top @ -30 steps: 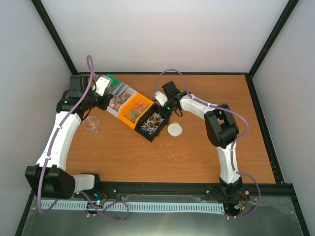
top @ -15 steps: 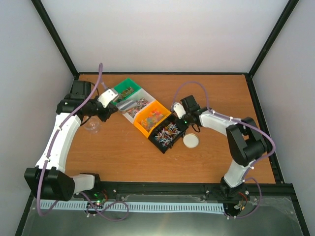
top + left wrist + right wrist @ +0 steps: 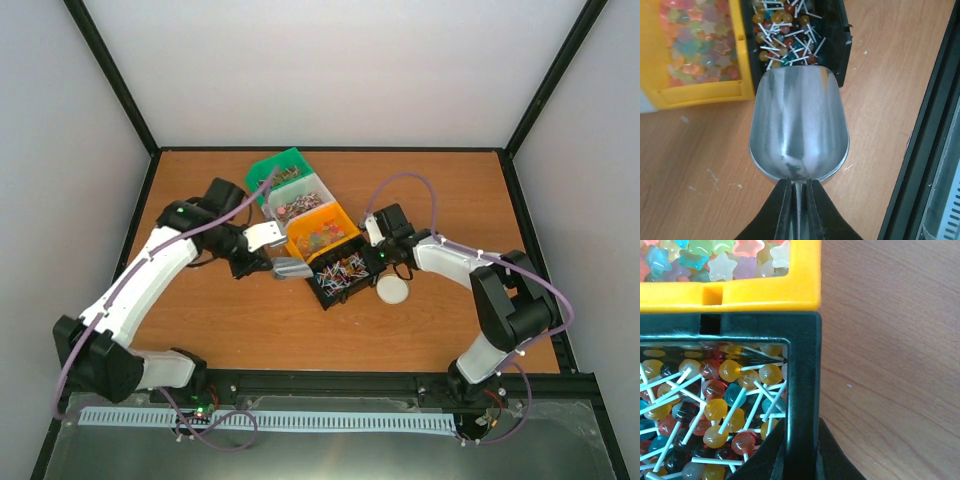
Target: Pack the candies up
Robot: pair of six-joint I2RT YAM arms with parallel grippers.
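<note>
Four bins stand in a diagonal row: green [image 3: 283, 166], clear [image 3: 300, 194], orange [image 3: 322, 232] and black [image 3: 343, 274]. The candies are lollipops [image 3: 715, 400] in the black bin [image 3: 802, 365] and pastel star sweets [image 3: 715, 257] in the orange bin [image 3: 740, 297]. My left gripper [image 3: 798, 182] is shut on the handle of an empty metal scoop [image 3: 799, 125], whose mouth meets the near end of the black bin [image 3: 837, 45] and its lollipops [image 3: 785, 30]. My right gripper [image 3: 802, 427] is shut on the black bin's side wall. The top view shows my left gripper [image 3: 275, 257], the scoop [image 3: 291, 268] and my right gripper [image 3: 367, 262].
A round white lid [image 3: 392, 290] lies on the wooden table [image 3: 300, 330] just right of the black bin, under my right arm. A black frame rail [image 3: 935, 150] runs along the table's near edge.
The row of bins has slid right and toward the arms, held by my right gripper, and the white lid moved with it. My left arm swung the scoop from back left to the black bin.
</note>
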